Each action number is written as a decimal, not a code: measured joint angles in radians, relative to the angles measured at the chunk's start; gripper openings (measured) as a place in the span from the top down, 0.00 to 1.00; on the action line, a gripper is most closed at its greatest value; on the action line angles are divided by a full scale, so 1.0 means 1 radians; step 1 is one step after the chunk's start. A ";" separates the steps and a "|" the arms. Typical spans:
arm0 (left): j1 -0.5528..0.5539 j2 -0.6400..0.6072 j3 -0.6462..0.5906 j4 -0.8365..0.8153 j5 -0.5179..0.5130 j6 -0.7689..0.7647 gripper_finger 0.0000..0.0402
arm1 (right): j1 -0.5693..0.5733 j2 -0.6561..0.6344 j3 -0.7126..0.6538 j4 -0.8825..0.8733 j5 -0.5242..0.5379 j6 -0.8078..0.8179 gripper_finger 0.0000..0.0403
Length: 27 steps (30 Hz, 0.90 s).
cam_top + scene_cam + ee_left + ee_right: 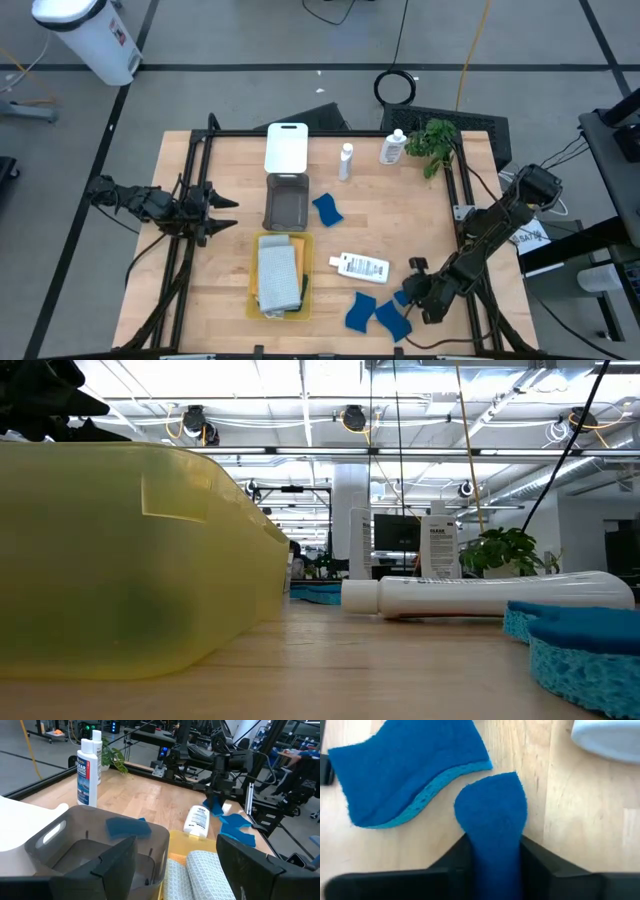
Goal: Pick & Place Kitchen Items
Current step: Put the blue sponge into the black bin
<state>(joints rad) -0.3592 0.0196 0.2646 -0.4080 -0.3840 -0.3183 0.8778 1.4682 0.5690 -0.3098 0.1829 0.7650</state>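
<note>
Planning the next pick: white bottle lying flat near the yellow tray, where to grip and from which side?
Grip the lying white bottle across the middle of its body, coming straight down from above. It lies on its side with bare table along both long sides, so the fingers can straddle its narrow width.

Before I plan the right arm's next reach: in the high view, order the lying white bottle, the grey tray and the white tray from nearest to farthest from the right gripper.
From the right gripper, shut on a blue sponge:
1. Lying white bottle, just up-left of it.
2. Grey tray, mid-table.
3. White tray, at the far edge.
</note>
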 joint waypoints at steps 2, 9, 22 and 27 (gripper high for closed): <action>0.000 0.000 0.000 0.000 0.000 0.000 0.32 | 0.000 -0.030 0.000 0.003 -0.004 0.009 0.84; 0.000 0.000 0.000 0.000 0.000 0.000 0.32 | -0.002 -0.224 0.013 -0.037 0.011 0.000 0.96; 0.000 0.000 0.001 0.111 -0.009 0.076 0.32 | -0.110 -0.480 0.001 0.340 0.387 -0.459 0.96; 0.000 0.001 0.001 0.197 -0.040 0.102 0.32 | -0.255 -0.462 -0.044 0.658 0.259 -0.700 0.96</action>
<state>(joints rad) -0.3595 0.0204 0.2653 -0.2112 -0.4244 -0.2159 0.6228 1.0057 0.5247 0.3486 0.4420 0.0649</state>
